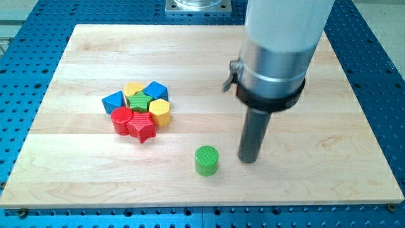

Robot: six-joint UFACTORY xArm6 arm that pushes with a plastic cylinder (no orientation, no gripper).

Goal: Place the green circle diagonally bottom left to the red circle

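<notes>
The green circle (206, 159) stands alone on the wooden board, below and to the right of a cluster of blocks. The red circle (121, 118) is at the lower left of that cluster. My tip (249, 159) rests on the board just to the right of the green circle, a short gap away, not touching it. The green circle lies to the lower right of the red circle.
The cluster also holds a red star (143, 127), a green star (140, 102), a yellow hexagon (160, 112), a yellow block (133, 88), a blue block (155, 90) and a blue triangle (113, 101). The board's edge (202, 206) runs along the view's bottom.
</notes>
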